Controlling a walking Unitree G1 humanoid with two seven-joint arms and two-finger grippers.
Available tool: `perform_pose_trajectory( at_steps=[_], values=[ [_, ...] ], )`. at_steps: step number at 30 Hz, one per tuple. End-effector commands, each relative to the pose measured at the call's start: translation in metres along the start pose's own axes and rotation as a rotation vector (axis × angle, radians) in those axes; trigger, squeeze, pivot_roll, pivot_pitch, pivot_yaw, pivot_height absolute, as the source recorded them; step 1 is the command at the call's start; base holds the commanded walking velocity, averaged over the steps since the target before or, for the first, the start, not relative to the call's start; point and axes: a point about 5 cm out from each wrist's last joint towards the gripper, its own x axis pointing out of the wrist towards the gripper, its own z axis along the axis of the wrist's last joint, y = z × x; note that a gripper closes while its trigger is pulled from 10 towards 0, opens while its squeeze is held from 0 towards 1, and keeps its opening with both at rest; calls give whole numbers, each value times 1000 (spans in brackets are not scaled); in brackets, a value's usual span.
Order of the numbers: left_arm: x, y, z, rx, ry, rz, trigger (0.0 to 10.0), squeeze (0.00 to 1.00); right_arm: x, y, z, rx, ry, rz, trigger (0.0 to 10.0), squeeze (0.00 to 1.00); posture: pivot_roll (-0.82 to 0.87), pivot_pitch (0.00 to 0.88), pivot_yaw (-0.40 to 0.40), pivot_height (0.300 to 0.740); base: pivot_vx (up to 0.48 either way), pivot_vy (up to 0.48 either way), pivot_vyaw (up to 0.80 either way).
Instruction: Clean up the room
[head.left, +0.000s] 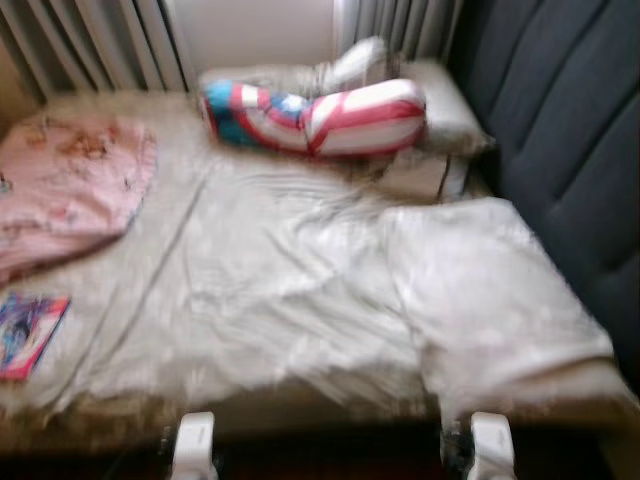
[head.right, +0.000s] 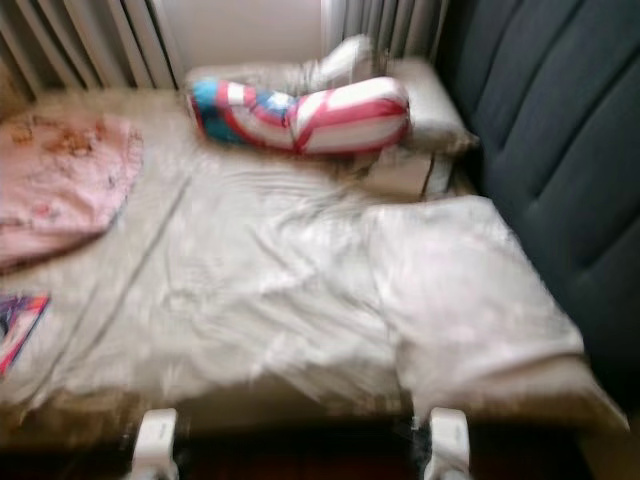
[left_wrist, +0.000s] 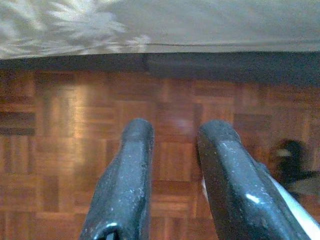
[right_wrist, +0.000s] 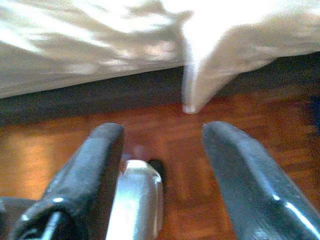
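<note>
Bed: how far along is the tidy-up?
Nothing looks done yet. The bed is rumpled, with a pink blanket, a striped pillow and a book on it. Left claw and right claw hang open and empty over the floor.

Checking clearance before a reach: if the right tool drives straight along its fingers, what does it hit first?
Probably the hanging corner of the bedsheet at the bed's edge, above the wood floor; depth is unclear. The right tool is open and empty.
</note>
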Motion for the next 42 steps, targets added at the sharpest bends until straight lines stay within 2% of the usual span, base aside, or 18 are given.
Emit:
perform_pose_trajectory(
  at_steps=[1, 20, 42],
  values=[
    [-1, -4, -7, 6, 30, -10, 10000, 0, 0, -7, 3, 5, -10, -16, 10000, 0, -108, 51, -15, 740, 0, 480, 0],
    [-1, -5, -6, 11, 27, -16, 10000, 0, 0, -6, 4, 1, -11, -6, 10000, 0, -115, 26, -14, 740, 0, 480, 0],
    [0, -4, -1, 0, 17, -13, 10000, 0, 1, -5, 6, -13, -8, 2, 10000, 0, -118, 64, -15, 740, 0, 480, 0]
  ],
)
